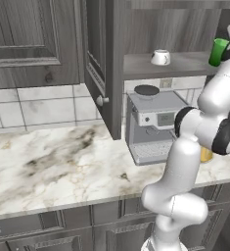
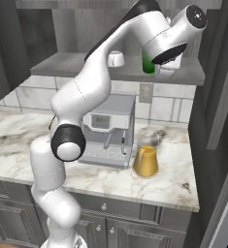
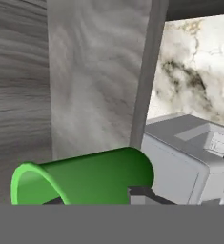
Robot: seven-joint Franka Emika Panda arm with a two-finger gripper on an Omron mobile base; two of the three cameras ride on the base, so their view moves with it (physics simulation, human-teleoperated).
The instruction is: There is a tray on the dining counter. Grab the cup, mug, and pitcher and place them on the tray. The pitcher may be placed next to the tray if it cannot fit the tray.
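You see the arm reaching up to the grey shelf (image 2: 76,65), its hand against the green cup (image 2: 147,63) standing there. The white mug (image 2: 116,58) sits on the same shelf, left of the cup. Below, on the marble counter (image 2: 173,174), the amber pitcher (image 2: 145,157) stands just right of the grey coffee machine (image 2: 108,131).

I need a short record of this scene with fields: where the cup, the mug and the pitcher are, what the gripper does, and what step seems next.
cup: green cup on the open shelf above the coffee machine
mug: white mug on the same shelf, apart from the cup
pitcher: amber pitcher on the counter beside the coffee machine
gripper: gripper at the cup on the shelf; a firm grip cannot be confirmed
next step: probably lift the cup off the shelf
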